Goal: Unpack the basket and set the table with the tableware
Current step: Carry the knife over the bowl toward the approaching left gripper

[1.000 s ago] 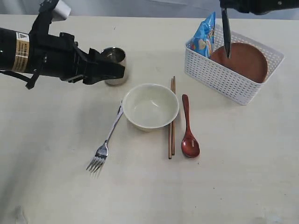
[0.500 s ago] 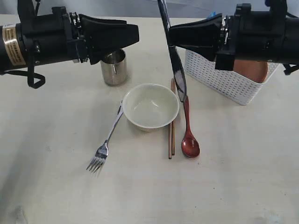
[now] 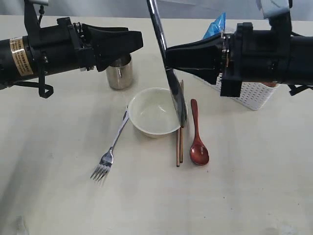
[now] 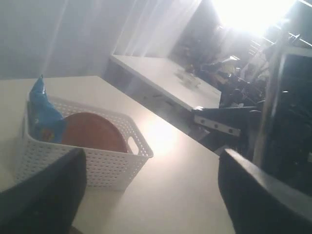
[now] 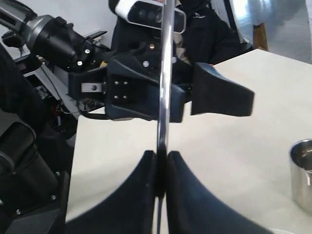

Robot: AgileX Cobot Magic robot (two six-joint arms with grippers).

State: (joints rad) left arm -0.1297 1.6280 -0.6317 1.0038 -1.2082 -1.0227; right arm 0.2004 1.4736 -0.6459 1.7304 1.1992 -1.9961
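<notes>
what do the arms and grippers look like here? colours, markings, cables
Both are matte black. The left arm has a gold label band and a thin black cable loop; the right arm has a white block on top. The left gripper and right gripper have broad black fingers tapering to wedges.

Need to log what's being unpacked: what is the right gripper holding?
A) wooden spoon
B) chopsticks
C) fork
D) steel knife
D: the right gripper is shut on the steel knife, blade pointing down, while the fork, wooden spoon and chopsticks lie on the table.
</notes>
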